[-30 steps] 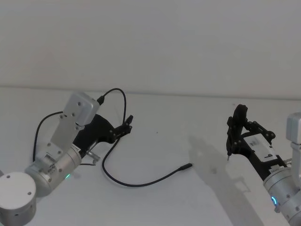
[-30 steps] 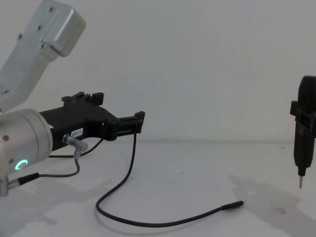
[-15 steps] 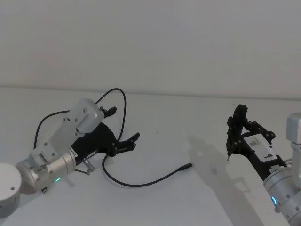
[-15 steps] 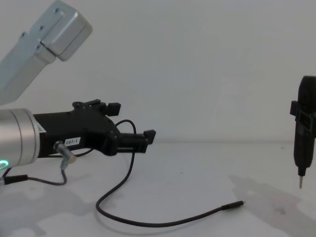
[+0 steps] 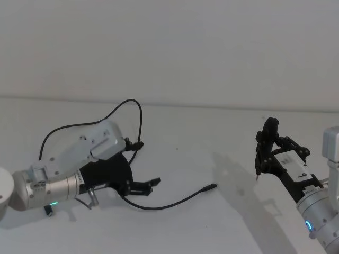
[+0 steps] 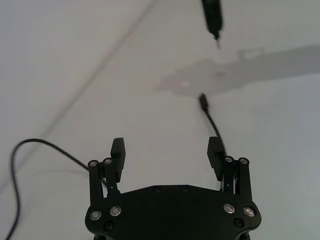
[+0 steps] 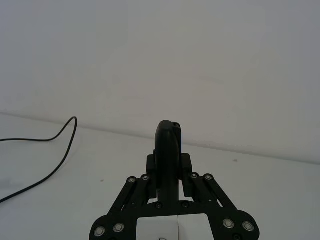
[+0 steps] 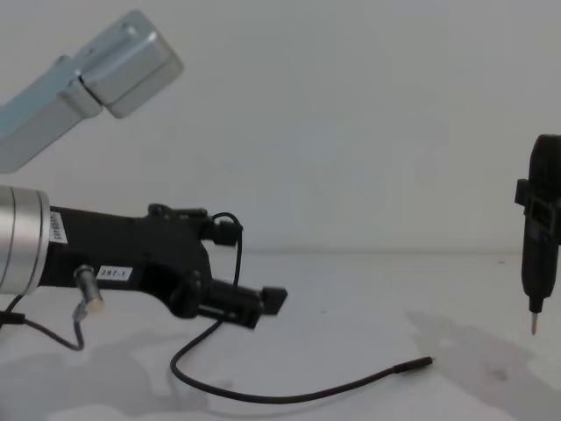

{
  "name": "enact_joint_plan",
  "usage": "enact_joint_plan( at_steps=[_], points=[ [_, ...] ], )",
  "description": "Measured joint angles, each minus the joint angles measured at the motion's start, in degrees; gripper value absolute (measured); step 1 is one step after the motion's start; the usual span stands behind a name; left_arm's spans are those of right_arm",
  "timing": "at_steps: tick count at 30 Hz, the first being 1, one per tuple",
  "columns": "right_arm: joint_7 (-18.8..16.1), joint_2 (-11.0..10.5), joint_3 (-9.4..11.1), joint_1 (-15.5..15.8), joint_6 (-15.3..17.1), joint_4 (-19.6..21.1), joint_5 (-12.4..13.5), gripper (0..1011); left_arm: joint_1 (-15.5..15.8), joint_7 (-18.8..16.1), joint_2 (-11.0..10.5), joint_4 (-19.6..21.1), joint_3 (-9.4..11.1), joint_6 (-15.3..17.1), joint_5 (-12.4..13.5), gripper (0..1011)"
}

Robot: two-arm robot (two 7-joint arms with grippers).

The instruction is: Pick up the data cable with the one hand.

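Head view, angular left hand (image 5: 146, 163) wide above thin data cable (image 5: 207, 187), right hand (image 5: 274, 150) clamping slim tool (image 5: 270, 127)

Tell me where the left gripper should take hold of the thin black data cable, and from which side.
I'd grip the straight stretch just behind the slim plug of the thin black data cable, which lies flat: come from above, open left gripper straddling it crosswise. The right gripper holds a dark pen-shaped tool.

Number label (image 8: 115, 274) on left gripper (image 8: 252, 266) body, lower left of chest view: reads approx. "287-1", digits not certain. White tag (image 5: 293, 165) on right gripper (image 5: 270, 143), lower right of head view: one dark mark, poss. "1", too small to confirm.
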State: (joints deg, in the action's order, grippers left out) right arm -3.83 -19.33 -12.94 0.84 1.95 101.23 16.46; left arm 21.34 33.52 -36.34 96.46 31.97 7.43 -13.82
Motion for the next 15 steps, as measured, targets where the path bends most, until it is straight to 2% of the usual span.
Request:
enact_joint_plan(
  at_steps=[6,15],
  points=[
    [0.0,0.0,0.0,0.0,0.0,0.0,0.0,268,2.2,3.6,-0.9,0.6,1.9,4.4,0.1,1001],
    [0.0,0.0,0.0,0.0,0.0,0.0,0.0,268,4.1,5.2,-0.6,1.4,4.1,9.2,0.6,1001]
  ],
)
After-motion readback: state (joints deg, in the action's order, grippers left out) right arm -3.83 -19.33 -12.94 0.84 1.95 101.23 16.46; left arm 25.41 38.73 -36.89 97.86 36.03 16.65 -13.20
